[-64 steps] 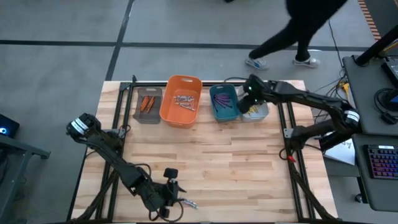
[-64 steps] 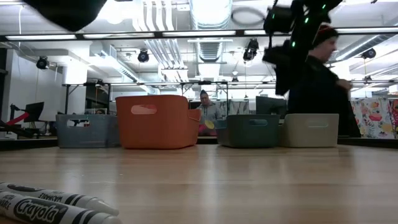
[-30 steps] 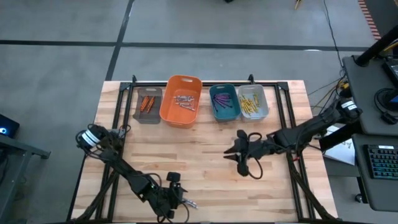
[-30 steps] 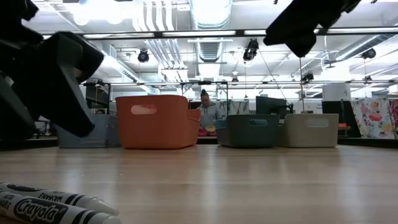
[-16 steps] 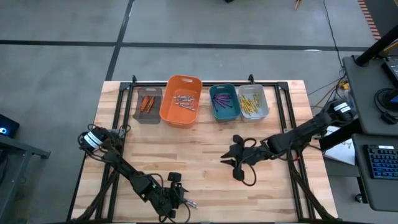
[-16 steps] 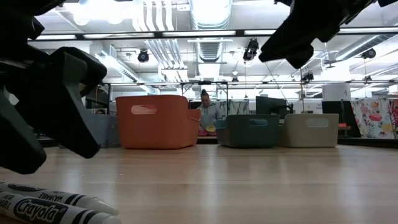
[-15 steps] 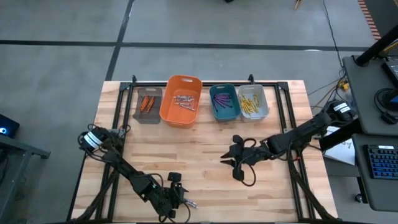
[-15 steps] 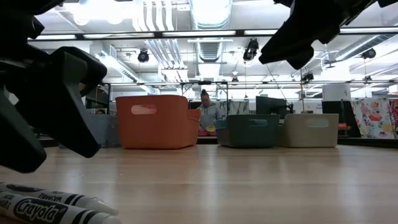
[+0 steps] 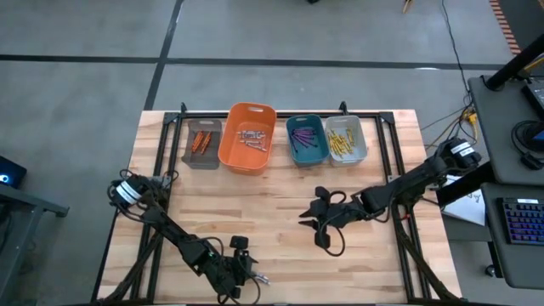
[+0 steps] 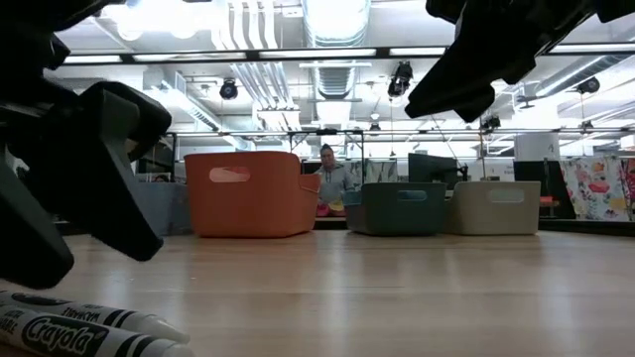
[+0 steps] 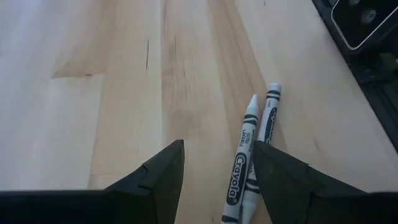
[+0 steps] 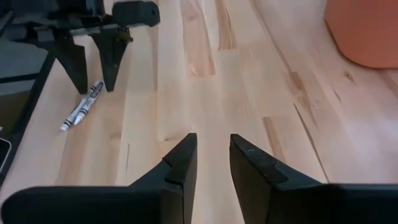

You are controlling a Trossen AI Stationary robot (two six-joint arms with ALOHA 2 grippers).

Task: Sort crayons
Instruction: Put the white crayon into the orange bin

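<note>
Two white crayons (image 11: 252, 155) lie touching on the tabletop (image 9: 280, 195) near its front edge, long axes roughly along my left gripper (image 11: 217, 171)'s reach. It's open, right beside them. Right gripper (image 9: 316, 229) mid-table, part open, empty. Left is nearer.

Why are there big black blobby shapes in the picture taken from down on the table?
In the low view the left gripper and right gripper hang right by the camera, backlit by bright ceiling lights, so they show as dark, soft-edged silhouettes; the white crayons at the corner are also close and slightly blurry. In the high view, both grippers look small and clear.
</note>
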